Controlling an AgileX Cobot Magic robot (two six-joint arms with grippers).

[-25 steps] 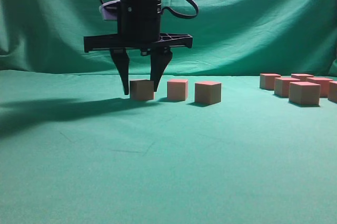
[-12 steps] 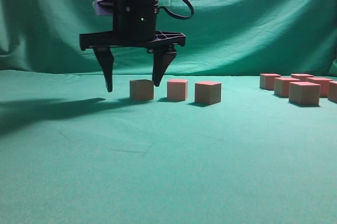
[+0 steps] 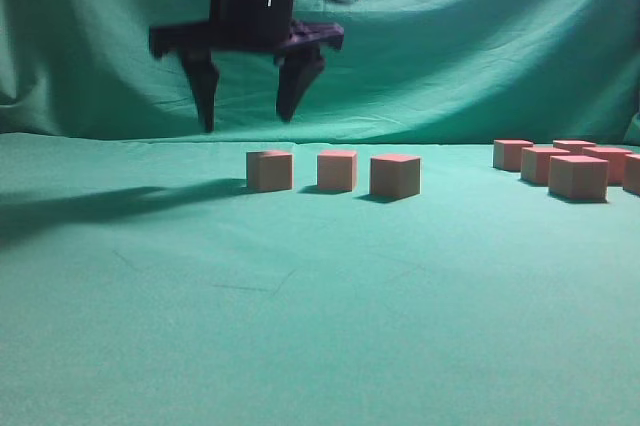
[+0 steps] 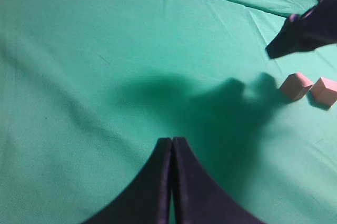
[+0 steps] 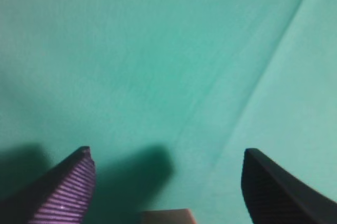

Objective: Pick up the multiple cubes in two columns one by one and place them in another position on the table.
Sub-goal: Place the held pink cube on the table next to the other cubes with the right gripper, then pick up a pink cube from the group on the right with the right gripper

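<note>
Three cubes stand in a row on the table (image 3: 300, 326): left cube (image 3: 269, 170), middle cube (image 3: 337, 170), right cube (image 3: 395, 175). My right gripper (image 3: 247, 123) hangs open above the left cube, clear of it, holding nothing. In the right wrist view the right gripper (image 5: 166, 153) has its fingers spread wide, and the top of a cube (image 5: 167, 216) shows at the bottom edge. My left gripper (image 4: 172, 140) is shut and empty over bare cloth; two cubes (image 4: 295, 85) (image 4: 324, 91) and the right gripper's fingers (image 4: 303, 32) lie at its far right.
A cluster of several more cubes (image 3: 577, 176) sits at the right edge of the table. A wrinkled green curtain (image 3: 480, 46) hangs behind. The right arm casts a shadow (image 3: 100, 208) across the cloth on the left.
The right gripper opened around the left cube, let it go on the table, and rose straight up. The cube stayed where it was set.
</note>
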